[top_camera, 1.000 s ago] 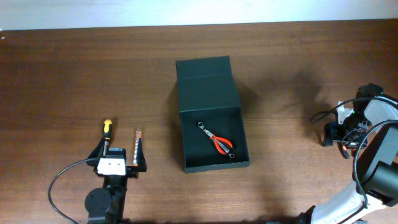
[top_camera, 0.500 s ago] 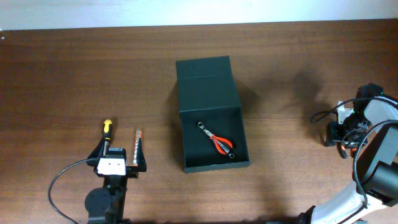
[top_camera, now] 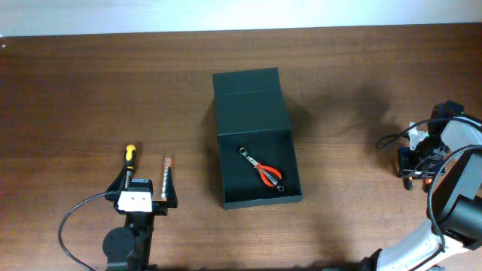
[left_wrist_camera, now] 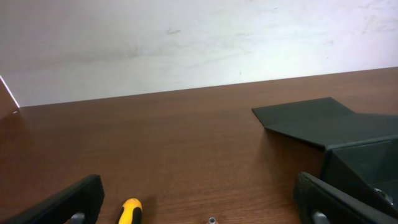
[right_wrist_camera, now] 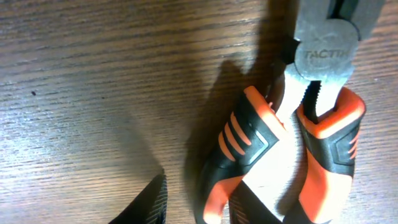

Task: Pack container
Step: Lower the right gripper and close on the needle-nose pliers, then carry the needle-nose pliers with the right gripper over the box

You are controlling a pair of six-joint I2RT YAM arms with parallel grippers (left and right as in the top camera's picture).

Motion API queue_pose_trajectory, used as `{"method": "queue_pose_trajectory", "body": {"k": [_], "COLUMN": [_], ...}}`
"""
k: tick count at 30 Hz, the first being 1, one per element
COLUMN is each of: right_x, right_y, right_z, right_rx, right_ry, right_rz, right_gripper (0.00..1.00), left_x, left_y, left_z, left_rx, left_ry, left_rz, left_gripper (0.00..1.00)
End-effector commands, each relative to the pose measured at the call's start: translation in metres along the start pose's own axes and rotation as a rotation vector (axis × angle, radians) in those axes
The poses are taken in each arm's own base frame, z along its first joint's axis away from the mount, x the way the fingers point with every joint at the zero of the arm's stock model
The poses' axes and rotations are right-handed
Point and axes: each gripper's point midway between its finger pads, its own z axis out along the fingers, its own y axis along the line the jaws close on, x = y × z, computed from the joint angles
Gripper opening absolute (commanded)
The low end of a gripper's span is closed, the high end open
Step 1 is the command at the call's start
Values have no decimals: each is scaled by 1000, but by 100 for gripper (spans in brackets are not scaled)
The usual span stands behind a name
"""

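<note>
- Here, the container (top_camera: pixel 235 178) sits mid-table, its flap lid laid open toward the far side, with small red-handled pliers (top_camera: pixel 265 173) inside.
- The left gripper (top_camera: pixel 145 185), near left, has its fingers spread wide, with a yellow-handled screwdriver (top_camera: pixel 129 154) and a bit strip (top_camera: pixel 166 172) just beyond.
- The right gripper (top_camera: pixel 410 162) hangs at the right edge over orange-black pliers (right_wrist_camera: pixel 323 50). Its fingers are slightly apart and closing.

Objects counted on the table (top_camera: pixel 90 83): one dark box (top_camera: pixel 251 113); two pairs of pliers, namely red-handled pliers (top_camera: pixel 265 174) inside the box and orange-and-black pliers (right_wrist_camera: pixel 249 140) outside it; one yellow-handled screwdriver (top_camera: pixel 129 156); one slender metal bit (top_camera: pixel 166 173).
</note>
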Motion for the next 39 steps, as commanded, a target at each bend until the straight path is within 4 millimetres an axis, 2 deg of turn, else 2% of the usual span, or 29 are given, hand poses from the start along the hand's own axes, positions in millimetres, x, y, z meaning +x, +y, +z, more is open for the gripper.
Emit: {"method": "queue_pose_trajectory", "body": {"k": [1,5,9,13,25,28,29,33,36,39], "right_x": [2,2,0,0,-5,-17,-30,-57,-76,-91], "right_y": [1,1,0,0,-1,-2,0,8,22,44], "right_z": [4,4,4,4,-1,-15,-31,-67,-96,-127], "right_rx": [4,5,7,6,11,21,32,55,71,83], "right_ry": [15,14,8,7,-6,-32,-61,-129,-185,-239], "right_rz": [-4,-4,4,4,18,19,2,-43,-91,-152], "right_gripper": [29,23,22,10,6,4,4,4,4,4], "left_x": [2,2,2,2,2,2,2,2,2,2], "left_y": [0,0,0,0,0,0,0,0,0,0], "left_z": [0,0,0,0,0,0,0,0,0,0], "left_rx": [-1,-1,-1,-1,-1,-1,-1,-1,-1,-1], "left_ry": [1,1,1,1,1,1,1,1,1,1], "left_rz": [19,19,19,19,19,19,19,19,19,19], "left_gripper": [99,99,99,99,99,99,99,99,99,99]}}
